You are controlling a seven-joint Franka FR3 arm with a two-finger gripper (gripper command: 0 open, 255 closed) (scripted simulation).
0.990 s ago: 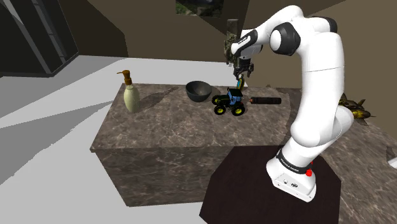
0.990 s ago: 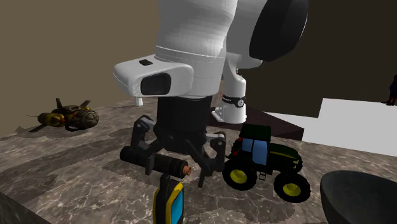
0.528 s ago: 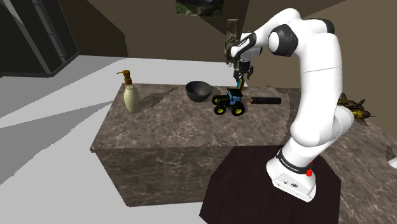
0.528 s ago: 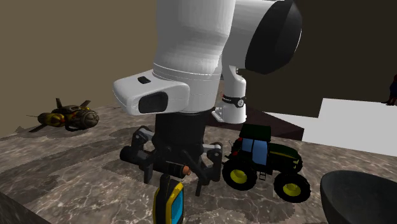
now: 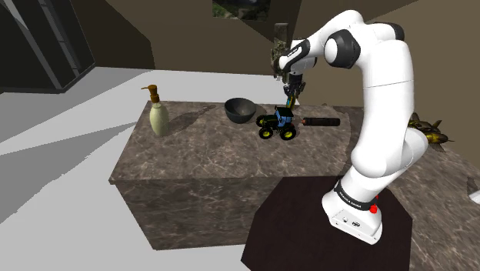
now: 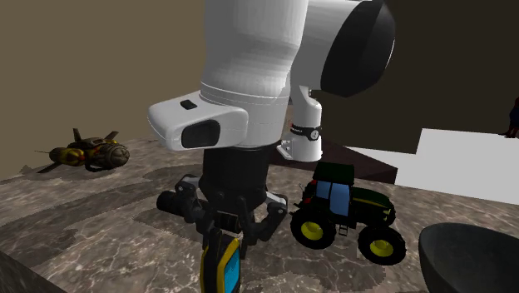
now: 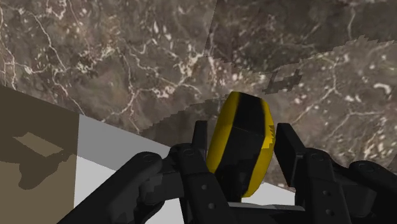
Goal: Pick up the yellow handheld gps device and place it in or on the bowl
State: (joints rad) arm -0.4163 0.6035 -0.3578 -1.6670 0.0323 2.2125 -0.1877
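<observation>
The gps device (image 7: 242,143) is yellow and black with a blue screen (image 6: 223,268). It stands on end on the dark marble counter (image 5: 208,154), near the counter's far edge and behind the toy tractor. My black gripper (image 7: 242,156) comes down on it from above, and both fingers (image 7: 198,153) press against its sides, so it is shut on the device. In the shoulder view the gripper (image 5: 291,88) sits just above the device (image 5: 289,100). The dark bowl (image 5: 241,110) rests on the counter to the shoulder view's left of the gripper; its rim (image 6: 466,241) is at the second exterior view's lower right.
A green and blue toy tractor (image 5: 278,123) (image 6: 345,212) stands close beside the gripper. A black cylinder (image 5: 321,122) (image 6: 176,202) lies behind it. A soap dispenser (image 5: 158,113) stands at the counter's left end. A toy spacecraft (image 5: 428,131) (image 6: 83,153) lies further off.
The fingers stood apart around the top of the gps device and have now come together on it. The hand sank slightly. The device has not moved.
</observation>
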